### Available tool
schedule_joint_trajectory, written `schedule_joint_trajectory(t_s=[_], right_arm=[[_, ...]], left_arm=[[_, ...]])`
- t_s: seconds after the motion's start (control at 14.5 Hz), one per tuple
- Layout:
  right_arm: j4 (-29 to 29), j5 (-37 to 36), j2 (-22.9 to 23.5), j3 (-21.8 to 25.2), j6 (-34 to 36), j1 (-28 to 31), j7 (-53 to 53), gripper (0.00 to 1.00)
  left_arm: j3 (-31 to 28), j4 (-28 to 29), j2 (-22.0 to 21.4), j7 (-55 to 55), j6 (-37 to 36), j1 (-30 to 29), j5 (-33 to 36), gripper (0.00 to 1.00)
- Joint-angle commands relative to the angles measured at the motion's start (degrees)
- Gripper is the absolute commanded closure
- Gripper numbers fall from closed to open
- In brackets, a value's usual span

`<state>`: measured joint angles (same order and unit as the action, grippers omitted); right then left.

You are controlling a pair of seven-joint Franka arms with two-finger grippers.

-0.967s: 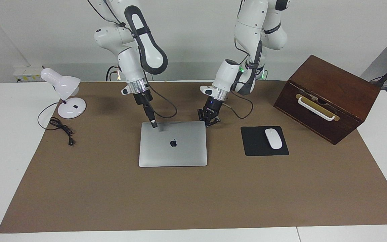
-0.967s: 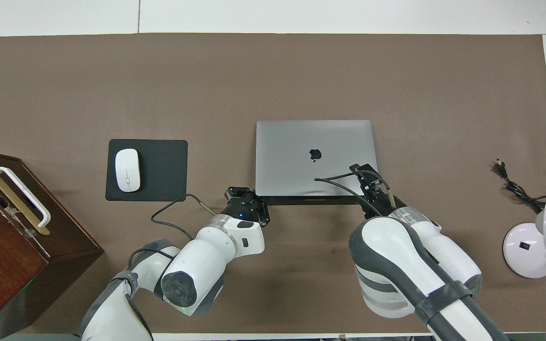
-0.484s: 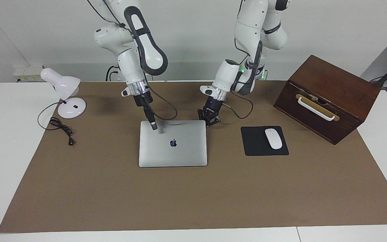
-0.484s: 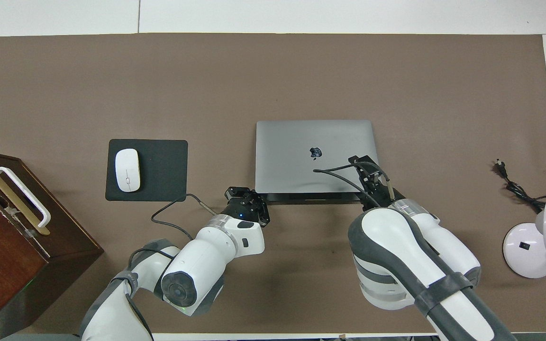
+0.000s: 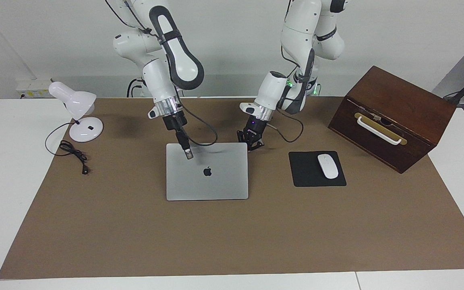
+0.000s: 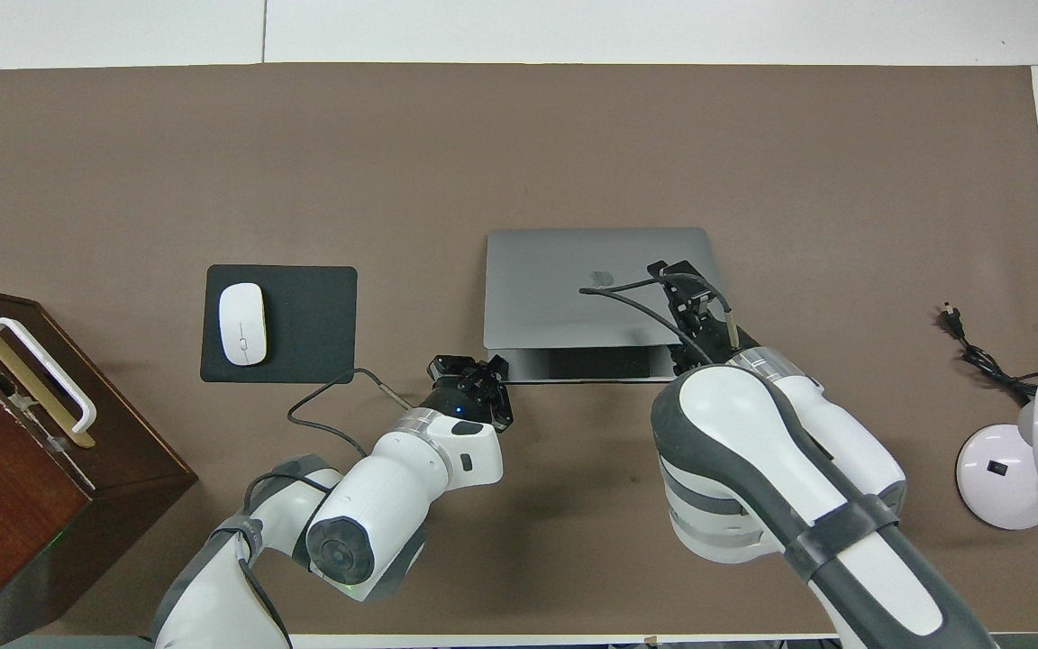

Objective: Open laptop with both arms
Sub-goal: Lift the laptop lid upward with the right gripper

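Silver-grey laptop (image 5: 207, 177) lies mid-desk, lid partly raised on the robots' edge. Right hand (image 5: 189, 155), fingers apart, lifts that edge; left hand (image 5: 252, 146) (fingers together) sits at the adjacent corner.

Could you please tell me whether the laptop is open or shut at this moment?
Partly open: the laptop lid is raised a little at the robots' edge, and the overhead view shows a strip of the base with a dark patch beneath it.

- Facing view: high, across the bench (image 5: 232, 241), looking toward the robots.
- Overhead view: above the robots, looking steeply down.
- Both share the laptop (image 5: 216, 181).
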<state>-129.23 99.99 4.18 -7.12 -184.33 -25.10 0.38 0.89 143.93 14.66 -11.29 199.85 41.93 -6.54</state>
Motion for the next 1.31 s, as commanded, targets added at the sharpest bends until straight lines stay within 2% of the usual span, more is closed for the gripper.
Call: schedule_joint_trajectory(t_s=[0.0, 0.55, 1.24], right_arm=[[5.03, 0.29, 2.84, 0.0, 0.46, 1.63, -4.85, 0.0], [10.48, -1.29, 4.43, -0.09, 0.9, 5.05, -7.77, 0.0], [16.46, -3.4, 6.63, -0.18, 1.34, 6.55, -7.94, 0.0]], left_arm=[[-1.24, -0.93, 2.66, -0.84, 0.98, 1.4, -0.14, 1.0], [-1.24, -0.84, 2.74, -0.84, 0.98, 1.4, -0.14, 1.0], [-1.33, -0.58, 2.83, -1.01, 0.98, 1.4, -0.14, 1.0]])
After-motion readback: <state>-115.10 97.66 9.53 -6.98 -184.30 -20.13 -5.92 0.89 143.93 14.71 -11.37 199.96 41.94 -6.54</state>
